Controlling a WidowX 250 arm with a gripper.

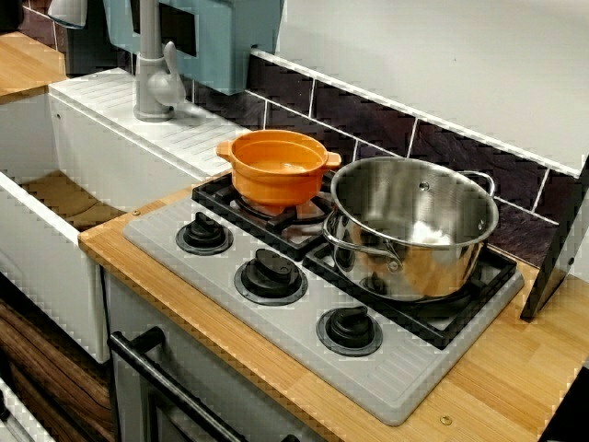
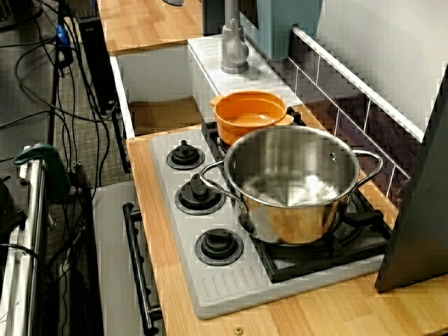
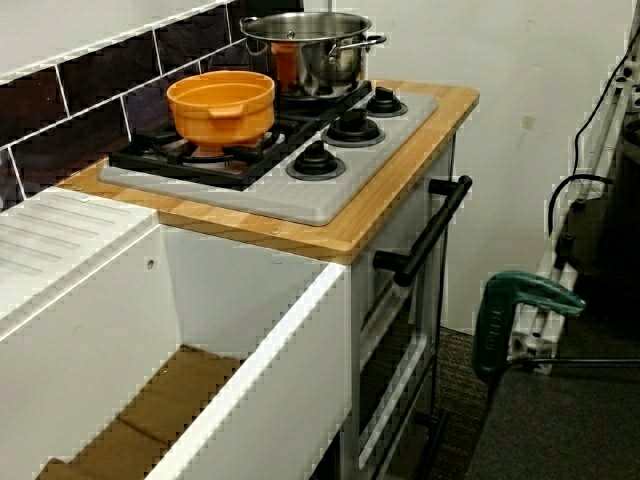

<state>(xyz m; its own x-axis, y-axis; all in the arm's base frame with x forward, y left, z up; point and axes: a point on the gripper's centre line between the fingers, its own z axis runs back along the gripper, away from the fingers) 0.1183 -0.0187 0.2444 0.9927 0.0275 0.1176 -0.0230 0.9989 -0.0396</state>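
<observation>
Jaws are not showing in any view, so I cannot tell whether they are spread or pressed together. In the view across the stove's knobs, a steel stockpot [image 1: 414, 267] is sitting on the right-hand burner grate. An orange pot [image 1: 276, 175] is standing just beside it at 9 o'clock. Nothing is lying inside the stockpot, only light glinting on its steel. Three knobs [image 1: 271, 273] are lining the stove top [image 1: 396, 382] at 6 o'clock. By their shape, the stockpot's loop handles [image 1: 354, 241] are offering the surest hold, while its polished wall is looking slippery.
</observation>
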